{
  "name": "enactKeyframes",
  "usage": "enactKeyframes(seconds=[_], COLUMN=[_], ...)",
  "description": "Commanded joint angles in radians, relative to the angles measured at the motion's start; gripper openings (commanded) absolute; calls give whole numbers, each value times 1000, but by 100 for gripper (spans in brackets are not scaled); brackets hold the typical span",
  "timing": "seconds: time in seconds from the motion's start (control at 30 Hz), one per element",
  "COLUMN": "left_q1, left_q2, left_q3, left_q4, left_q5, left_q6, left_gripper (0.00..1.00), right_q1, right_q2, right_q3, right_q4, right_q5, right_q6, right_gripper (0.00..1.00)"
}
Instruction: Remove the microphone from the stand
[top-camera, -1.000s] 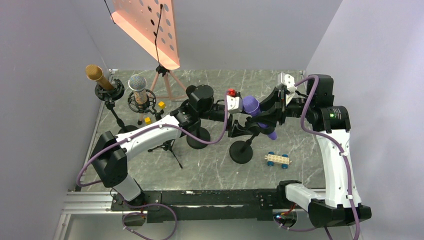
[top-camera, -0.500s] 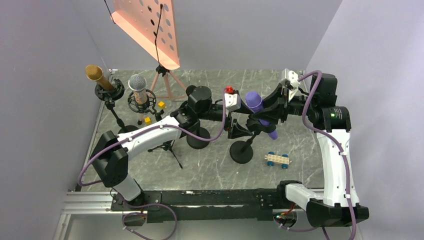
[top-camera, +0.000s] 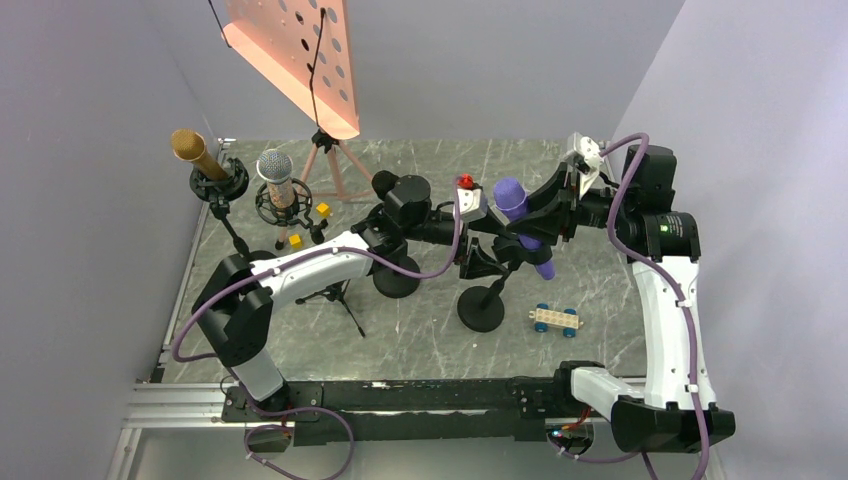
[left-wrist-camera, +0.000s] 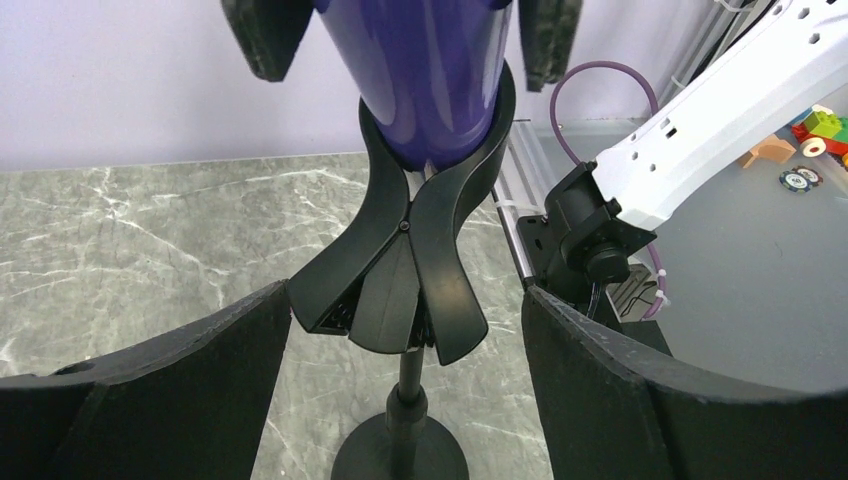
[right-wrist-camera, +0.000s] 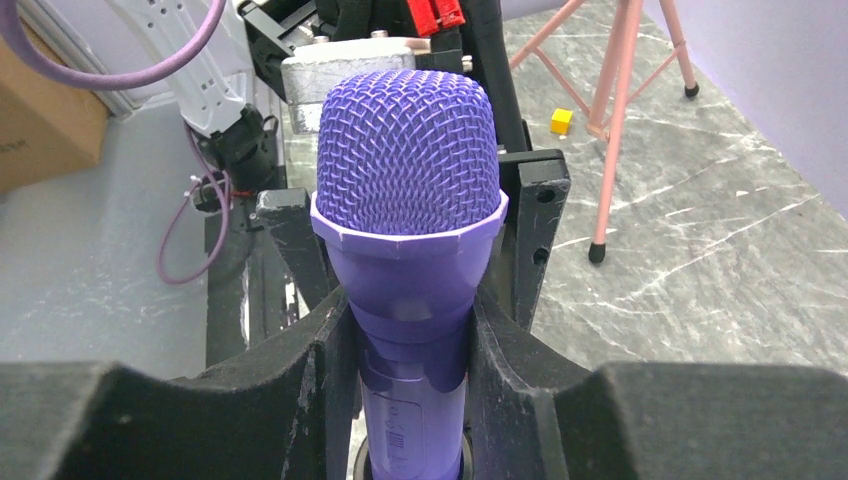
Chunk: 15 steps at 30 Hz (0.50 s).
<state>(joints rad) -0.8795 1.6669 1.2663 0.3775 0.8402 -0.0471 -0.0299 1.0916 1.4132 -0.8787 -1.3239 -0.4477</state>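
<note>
The purple microphone (right-wrist-camera: 405, 190) sits in the black clip (left-wrist-camera: 410, 240) of a short stand whose round base (top-camera: 481, 310) rests on the desk (top-camera: 600, 290). In the overhead view it is tilted, mesh head up and toward the far side, tail pointing down toward the right arm.

The right gripper (right-wrist-camera: 405, 380) has its jaws clamped on the barrel just below the head, a finger (right-wrist-camera: 300, 370) pressed against each side. The left gripper (left-wrist-camera: 405, 310) has its jaws wide apart, one on each side of the clip and apparently not touching it.

My judgement of how it will handle: the microphone is rigid, with some weight in the head end. Its barrel looks glossy and tapers toward the tail, so a loose hold could slide along it. The mesh grille is the delicate part and could dent, so the barrel just under the head, where the right jaws already grip, is the sound place to hold. The clip looks like springy plastic that pinches the narrow part of the barrel. The stand seems light, so pulling along the barrel's axis, up and out toward the head end, could lift or tip the stand unless the left jaws close on the clip to brace it. A sideways twist risks dragging the base across the desk
</note>
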Motion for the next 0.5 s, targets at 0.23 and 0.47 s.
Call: enactKeyframes(seconds=[0.23, 0.47], left_q1=[-8, -7], left_q2=[5, 19], left_q3=[48, 63], left_q4=[63, 73], left_q5=[20, 47], left_q6=[-26, -40], left_gripper=[82, 47], right_q1=[-7, -7], right_q2=[-29, -38], right_q3=[-14, -38], right_q4=[141, 176], right_q5=[-71, -63], right_q6=[61, 90], right_gripper=[0, 0])
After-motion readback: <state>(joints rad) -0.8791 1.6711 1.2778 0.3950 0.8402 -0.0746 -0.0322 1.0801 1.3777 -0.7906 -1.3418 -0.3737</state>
